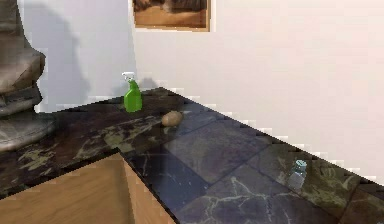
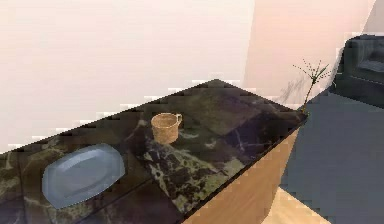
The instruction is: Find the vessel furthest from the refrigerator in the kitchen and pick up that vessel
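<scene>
The countertop [image 2: 235, 120] is rendered as dark veined stone, faintly glossy, over a pale wood side panel [image 2: 250, 190]. The cup [image 2: 165, 127] is shown tan and rough, perhaps woven; the plate [image 2: 83, 172] is finished smooth and matt. The spray bottle [image 1: 132, 95] is seen as green plastic.

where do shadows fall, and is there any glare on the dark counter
Forward view: the green spray bottle throws a soft grey shadow on the wall to its right; the counter has a paler sheen mid-picture. Arm side view: even light, no hard shadow by the brown cup, faint sheen on the counter.
</scene>
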